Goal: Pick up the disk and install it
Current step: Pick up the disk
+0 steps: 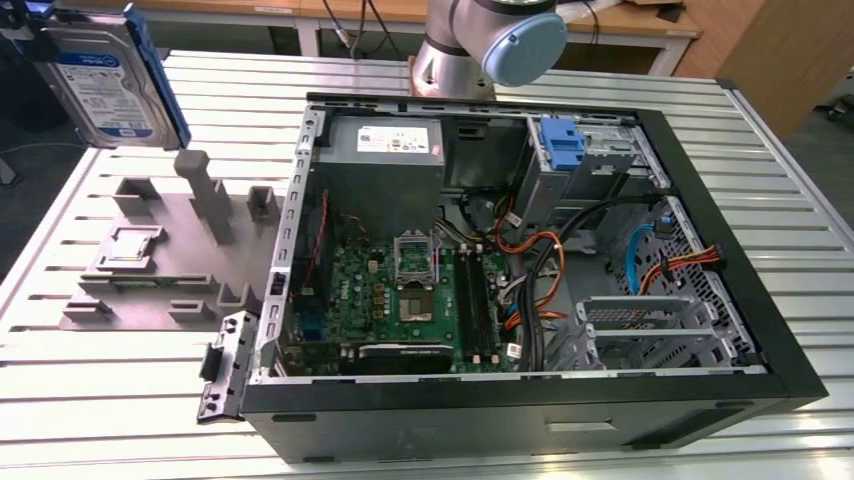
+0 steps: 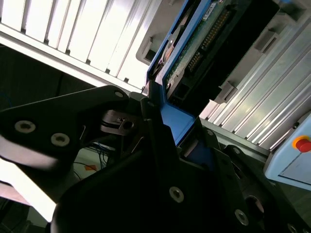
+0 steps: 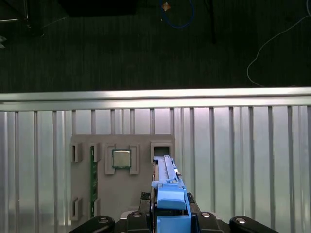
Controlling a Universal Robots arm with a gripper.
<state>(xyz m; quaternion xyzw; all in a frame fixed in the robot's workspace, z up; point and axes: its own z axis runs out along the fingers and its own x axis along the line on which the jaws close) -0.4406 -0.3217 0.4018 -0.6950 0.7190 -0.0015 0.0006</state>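
The slatted metal desk (image 1: pixel 120 400) carries everything. Most of it, toward the exterior view's right, is taken by the open black computer case (image 1: pixel 534 425), lying on its side. At the desk's far edge, behind the case, stands the base of the grey robot arm (image 1: pixel 491 40).

Inside the case the green motherboard (image 1: pixel 400 300) lies on the side nearer the exterior view's left. The grey power supply (image 1: pixel 384 150) sits beyond it. A bundle of orange and black cables (image 1: pixel 547 270) runs across the middle. A metal drive cage (image 1: pixel 654 325) is toward the exterior view's right, and an upright blue latch (image 1: pixel 563 145) is in the far corner.

Beside the case, toward the exterior view's left, lies a grey fixture plate (image 1: pixel 147 300), whose tall posts (image 1: pixel 207 195) stand between the plate's flat part and the case wall.

The disk (image 1: pixel 107 80) is off the desk, in the air at the exterior view's far left. It is above the plate and well apart from the case, with its white-and-blue label facing that camera. In the first wrist view the disk (image 3: pixel 167 182) shows edge-on over the plate (image 3: pixel 121 194), near an empty pocket (image 3: pixel 162 149).

The end effector (image 2: pixel 182 138) is pressed on the disk's blue bracket, with black fingers (image 2: pixel 155 131) on either side of it.

On the plate, beside the disk in the first wrist view, sit a square processor chip (image 3: pixel 121 158) and a thin green memory stick (image 3: pixel 92 174).
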